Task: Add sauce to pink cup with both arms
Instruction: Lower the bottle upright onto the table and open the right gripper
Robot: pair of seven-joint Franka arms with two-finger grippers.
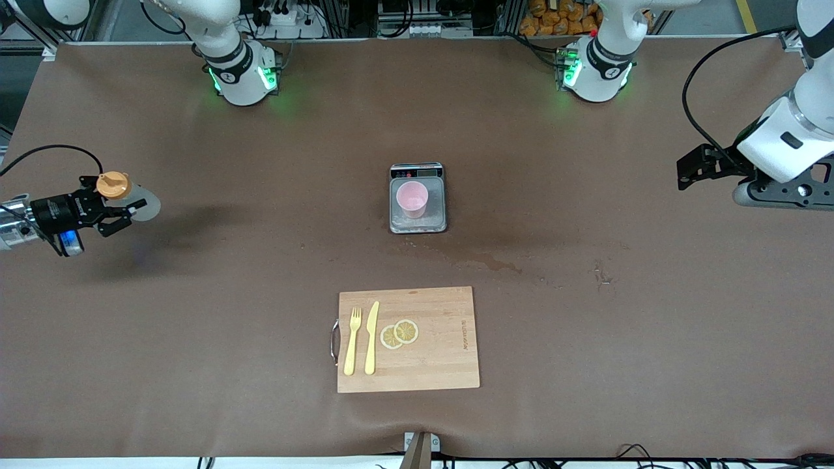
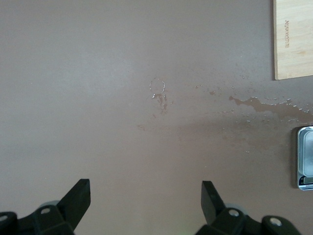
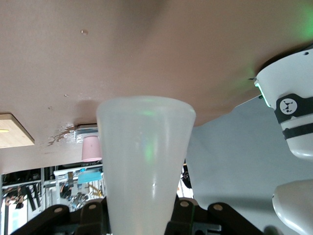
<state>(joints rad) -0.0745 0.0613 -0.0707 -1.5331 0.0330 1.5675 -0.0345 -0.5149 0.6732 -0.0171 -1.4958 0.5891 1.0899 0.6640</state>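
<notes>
Front view is showing the right gripper [image 1: 117, 212] at the left edge of the frame, up over the bench [image 1: 195, 326] at the right arm's end, clenched around the sauce bottle [image 1: 133, 198], which is lying tilted with its orange cap [image 1: 113, 185] toward the top of the frame. Right wrist view is showing the translucent body of the bottle [image 3: 145, 166] filling the centre of the frame, wedged between the black fingers [image 3: 90, 218]; the pink cup [image 3: 91, 148] is appearing small at the middle left of that frame, well apart from the bottle.

At the centre of the front view the pink cup [image 1: 412, 198] is standing upright on a small grey kitchen scale [image 1: 417, 198], with wet stains [image 1: 492, 262] spreading on the bench just below and right of it. Lower in the frame a wooden cutting board [image 1: 408, 340] is carrying a yellow fork [image 1: 352, 341], a yellow knife [image 1: 371, 337] and two lemon slices [image 1: 399, 333].

The left gripper [image 1: 694, 167] is waiting at the right edge of the front view, over bare bench. Left wrist view is showing that gripper [image 2: 145, 198] released, its two fingers standing wide apart at the bottom of the frame with nothing between them
</notes>
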